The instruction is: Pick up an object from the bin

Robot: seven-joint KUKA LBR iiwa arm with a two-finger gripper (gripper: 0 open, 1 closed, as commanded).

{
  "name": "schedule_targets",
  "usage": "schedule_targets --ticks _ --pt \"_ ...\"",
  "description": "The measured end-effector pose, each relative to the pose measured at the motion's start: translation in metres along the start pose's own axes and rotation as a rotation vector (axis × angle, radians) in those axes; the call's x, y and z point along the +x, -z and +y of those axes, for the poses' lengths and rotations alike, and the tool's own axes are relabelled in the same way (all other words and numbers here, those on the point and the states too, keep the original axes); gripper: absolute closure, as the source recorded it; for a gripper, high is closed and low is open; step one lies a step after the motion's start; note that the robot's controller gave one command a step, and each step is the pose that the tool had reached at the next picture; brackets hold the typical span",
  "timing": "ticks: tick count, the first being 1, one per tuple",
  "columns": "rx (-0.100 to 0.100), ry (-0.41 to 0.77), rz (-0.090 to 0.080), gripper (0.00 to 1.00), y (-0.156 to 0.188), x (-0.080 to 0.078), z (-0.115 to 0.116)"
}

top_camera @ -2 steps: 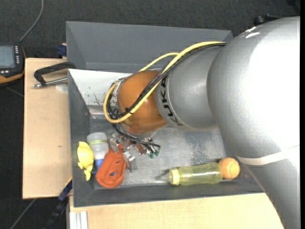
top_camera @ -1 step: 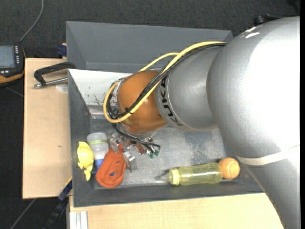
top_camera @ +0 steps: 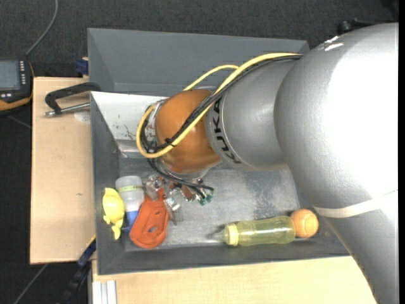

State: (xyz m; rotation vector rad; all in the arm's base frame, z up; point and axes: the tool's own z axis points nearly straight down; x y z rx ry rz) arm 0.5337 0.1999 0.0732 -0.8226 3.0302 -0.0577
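My gripper (top_camera: 169, 192) reaches down at the bin's front left, mostly hidden under the arm's wrist. Just below it lies an orange-red flat plastic piece (top_camera: 150, 225), its upper end touching or nearly touching the gripper. To the left stands a small white-capped bottle with a blue base (top_camera: 130, 196), and beside that a yellow soft toy (top_camera: 112, 211) rests against the left wall. I see nothing held in the gripper.
A clear yellowish bottle with a yellow cap (top_camera: 261, 232) lies along the front wall, with an orange ball (top_camera: 305, 223) at its right end. The big arm covers the bin's right and back parts.
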Motion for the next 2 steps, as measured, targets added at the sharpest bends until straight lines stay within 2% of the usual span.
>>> schedule_targets --ticks 2 --pt "0.005 0.080 -0.002 1.00 -0.001 -0.021 -0.012"
